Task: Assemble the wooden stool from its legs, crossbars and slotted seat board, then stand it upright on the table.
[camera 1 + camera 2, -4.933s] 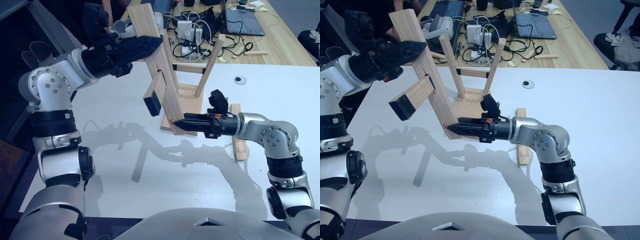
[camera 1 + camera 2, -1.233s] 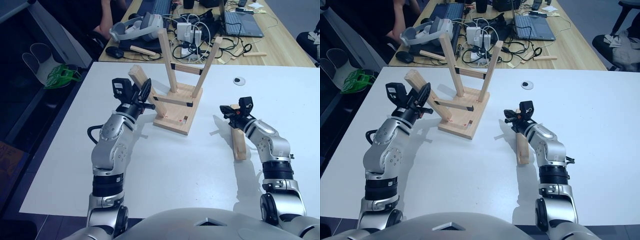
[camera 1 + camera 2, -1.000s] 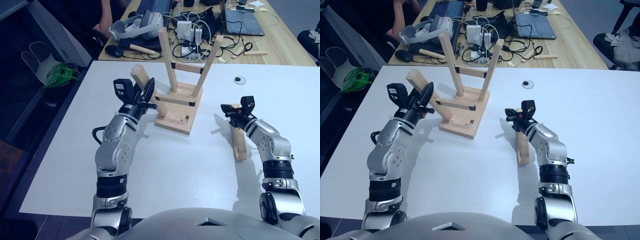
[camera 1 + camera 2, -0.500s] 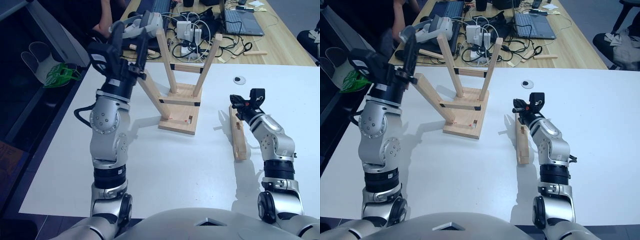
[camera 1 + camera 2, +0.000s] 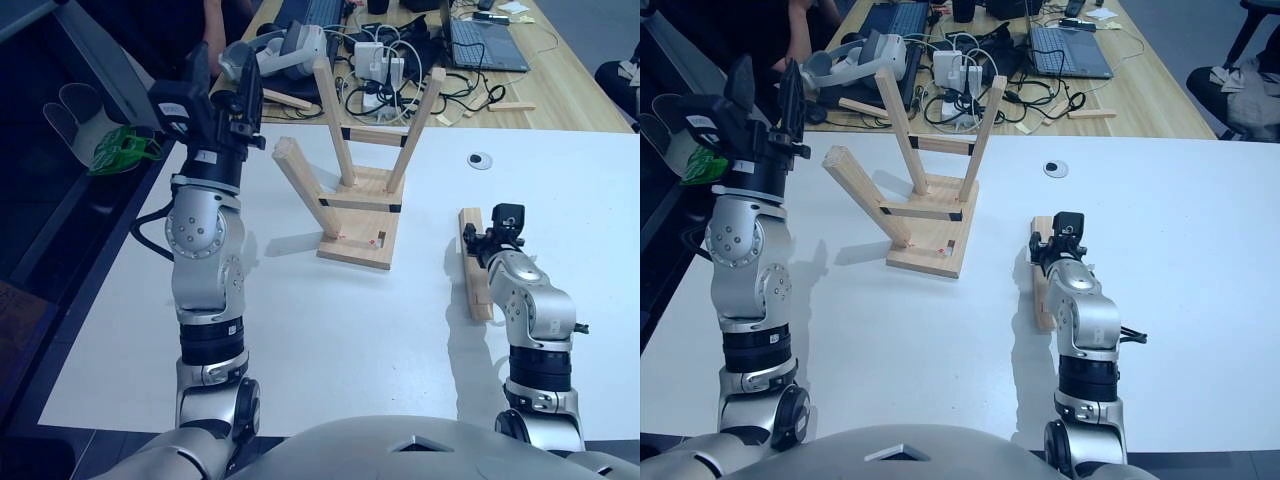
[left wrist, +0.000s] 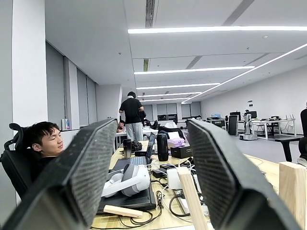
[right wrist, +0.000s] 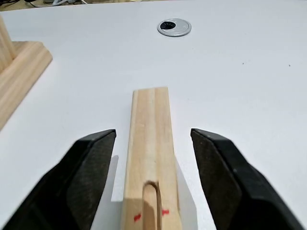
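Mounted legs (image 5: 337,125), three; loose leg (image 5: 475,282), one

The left forearm stands upright, left claw (image 5: 218,88) high above the counter (image 5: 350,340), fingers apart. The right claw (image 7: 152,136) sits low over the counter, likewise spread.

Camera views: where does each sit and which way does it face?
Left eye view: head, looking forward and down at the half-built stool on the white table; both arms show.
Right eye view: beside it, same scene.
Left wrist view: raised left arm, facing level into the office past the open left gripper.
Right wrist view: low over the table, along the loose leg the open right gripper straddles.
Shared: both eye views also show that leg.
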`<state>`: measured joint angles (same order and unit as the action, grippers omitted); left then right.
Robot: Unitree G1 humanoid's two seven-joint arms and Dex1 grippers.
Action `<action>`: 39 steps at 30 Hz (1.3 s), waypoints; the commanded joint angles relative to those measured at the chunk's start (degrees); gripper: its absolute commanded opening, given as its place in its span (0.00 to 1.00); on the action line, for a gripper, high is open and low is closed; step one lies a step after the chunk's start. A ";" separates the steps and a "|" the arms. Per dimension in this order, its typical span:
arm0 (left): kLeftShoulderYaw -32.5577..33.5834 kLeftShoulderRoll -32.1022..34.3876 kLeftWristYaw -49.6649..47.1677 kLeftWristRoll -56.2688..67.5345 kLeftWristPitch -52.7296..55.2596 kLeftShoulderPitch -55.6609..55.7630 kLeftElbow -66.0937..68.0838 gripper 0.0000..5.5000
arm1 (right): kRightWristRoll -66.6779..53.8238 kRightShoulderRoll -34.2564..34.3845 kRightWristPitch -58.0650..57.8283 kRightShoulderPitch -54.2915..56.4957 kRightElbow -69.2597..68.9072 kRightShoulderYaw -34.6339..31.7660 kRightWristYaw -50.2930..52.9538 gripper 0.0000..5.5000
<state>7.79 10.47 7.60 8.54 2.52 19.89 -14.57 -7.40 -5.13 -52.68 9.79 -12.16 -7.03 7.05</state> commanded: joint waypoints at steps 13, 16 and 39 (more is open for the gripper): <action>-0.84 -0.44 0.37 0.47 -0.10 0.38 1.15 0.50 | -2.59 9.01 -23.95 1.71 -0.07 -10.52 1.53 0.67; -1.04 -0.34 0.77 0.60 0.04 0.63 1.54 0.50 | -2.38 10.38 -23.90 2.56 0.50 -12.26 2.06 0.58; 4.97 0.78 -0.89 8.66 7.13 11.60 3.81 0.50 | -7.75 8.76 6.49 11.48 2.04 -11.18 -7.69 0.39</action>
<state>11.60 10.87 7.40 15.65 7.89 29.32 -10.53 -13.77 5.15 -49.77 19.23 -10.94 -17.41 0.95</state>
